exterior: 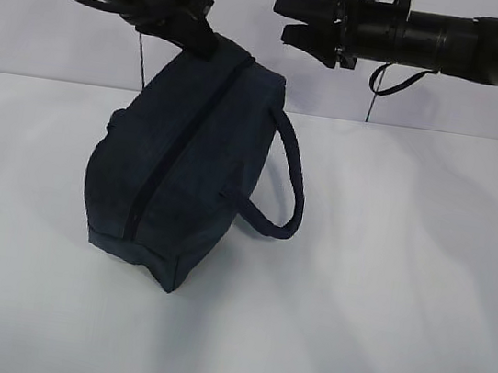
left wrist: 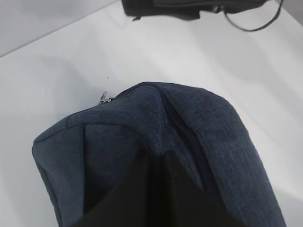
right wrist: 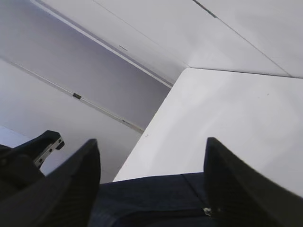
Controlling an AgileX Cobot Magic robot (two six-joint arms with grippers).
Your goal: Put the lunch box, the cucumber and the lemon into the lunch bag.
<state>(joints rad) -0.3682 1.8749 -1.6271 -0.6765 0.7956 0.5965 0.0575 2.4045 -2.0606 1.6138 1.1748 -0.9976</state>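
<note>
1. Left hand [exterior: 203, 39] is clamped tight on the top far end of the bag [exterior: 182, 168], pinching the fabric right by the zipper line. In the left wrist view the fingers [left wrist: 156, 194] are just a dark wedge pressed together into the bag [left wrist: 156, 142] cloth.
2. Right hand [exterior: 295, 24] is up in the air to the right of the bag's top, spread wide with nothing in it and not touching anything. The right wrist view shows its two dark fingers [right wrist: 71, 189] well apart, with the bag [right wrist: 151, 198] below between them.
3. The exterior view is the only one that gives the whole bag: dark navy, tipped up on one end on the white surface [exterior: 401, 291], zipper [exterior: 164, 161] running down the face and closed as far as I can see, loop handle [exterior: 292, 179] sticking out to the right.
4. The left wrist view adds a small metal zipper pull [left wrist: 104, 98] at the bag's far edge, which the exterior view doesn't show. The right wrist view catches a bit of metal hardware [right wrist: 207, 211] on the bag too; can't tell if it's the same piece.
5. No logo or writing readable in any view.
6. Lunch box, cucumber and lemon aren't visible anywhere.
</note>
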